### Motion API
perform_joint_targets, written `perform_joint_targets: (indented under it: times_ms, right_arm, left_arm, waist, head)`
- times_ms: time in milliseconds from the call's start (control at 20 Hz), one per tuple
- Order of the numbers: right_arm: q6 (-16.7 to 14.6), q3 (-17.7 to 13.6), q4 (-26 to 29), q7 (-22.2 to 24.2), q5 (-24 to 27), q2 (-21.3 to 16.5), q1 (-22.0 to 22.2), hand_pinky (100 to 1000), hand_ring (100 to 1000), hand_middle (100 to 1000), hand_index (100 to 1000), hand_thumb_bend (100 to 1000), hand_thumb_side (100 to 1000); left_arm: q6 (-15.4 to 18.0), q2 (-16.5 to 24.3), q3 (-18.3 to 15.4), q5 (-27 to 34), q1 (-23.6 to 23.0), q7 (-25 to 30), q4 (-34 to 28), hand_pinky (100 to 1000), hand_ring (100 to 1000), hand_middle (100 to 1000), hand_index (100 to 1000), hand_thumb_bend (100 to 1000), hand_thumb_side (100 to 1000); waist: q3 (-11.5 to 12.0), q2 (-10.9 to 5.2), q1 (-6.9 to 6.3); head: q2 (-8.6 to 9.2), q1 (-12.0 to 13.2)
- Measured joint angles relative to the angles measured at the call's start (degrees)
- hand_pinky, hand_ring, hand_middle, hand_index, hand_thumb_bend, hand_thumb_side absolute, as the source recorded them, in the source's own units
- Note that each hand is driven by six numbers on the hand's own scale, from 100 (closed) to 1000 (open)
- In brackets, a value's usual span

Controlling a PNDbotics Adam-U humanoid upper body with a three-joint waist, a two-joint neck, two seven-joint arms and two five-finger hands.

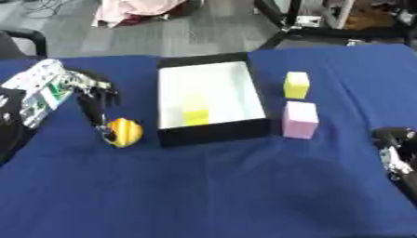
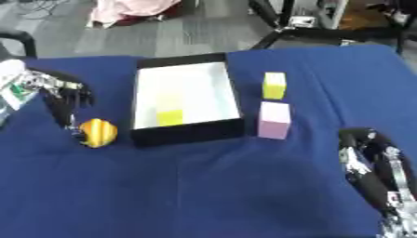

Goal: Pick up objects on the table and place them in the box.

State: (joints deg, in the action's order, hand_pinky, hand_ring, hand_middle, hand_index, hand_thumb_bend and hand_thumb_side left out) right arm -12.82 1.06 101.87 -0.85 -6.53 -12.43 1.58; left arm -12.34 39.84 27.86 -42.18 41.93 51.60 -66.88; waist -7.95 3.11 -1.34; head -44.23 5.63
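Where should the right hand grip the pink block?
Probably across the pink block's left and right faces, coming from above: it stands upright, apart from the box and the yellow block. The right hand rests nearby.

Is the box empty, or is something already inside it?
Not empty. The box has no lid, and a small yellow block sits on its white floor near the front wall.

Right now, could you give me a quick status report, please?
Left hand at the yellow-orange croissant, grip unclear. Right hand idle, fingers curled. One yellow block in box. Path clear.
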Motion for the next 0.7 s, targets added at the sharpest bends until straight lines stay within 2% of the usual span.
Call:
perform_joint_targets:
  times_ms: [250, 350, 400, 700]
  right_arm:
    - [0.0, 0.0, 0.0, 0.0, 0.0, 0.0, 0.0, 735, 737, 631, 633, 100, 489]
    - [0.0, 0.0, 0.0, 0.0, 0.0, 0.0, 0.0, 735, 737, 631, 633, 100, 489]
    - [0.0, 0.0, 0.0, 0.0, 0.0, 0.0, 0.0, 735, 737, 631, 633, 100, 490]
    - [0.0, 0.0, 0.0, 0.0, 0.0, 0.0, 0.0, 735, 736, 630, 633, 100, 490]
  left_arm:
    - [0.0, -2.1, -1.8, -2.2, -0.3, -0.1, 1.1, 801, 678, 666, 831, 630, 251]
    - [0.1, -2.7, -2.0, -2.4, -0.7, -0.5, 1.1, 773, 619, 595, 778, 572, 220]
    - [0.1, -3.0, -2.0, -2.4, -0.7, -0.9, 1.2, 741, 558, 520, 717, 515, 190]
    - [0.3, -3.7, -2.0, -2.1, -1.0, -3.7, 1.5, 621, 396, 338, 534, 373, 136]
  waist:
    - [0.1, 0.00, 0.00]
    - [0.1, 0.00, 0.00]
    - [0.1, 0.00, 0.00]
    - [0.0, 0.00, 0.00]
  head:
    - [0.00, -0.2]
    - [0.00, -0.2]
    - [0.00, -0.2]
    - [0.00, -0.2]
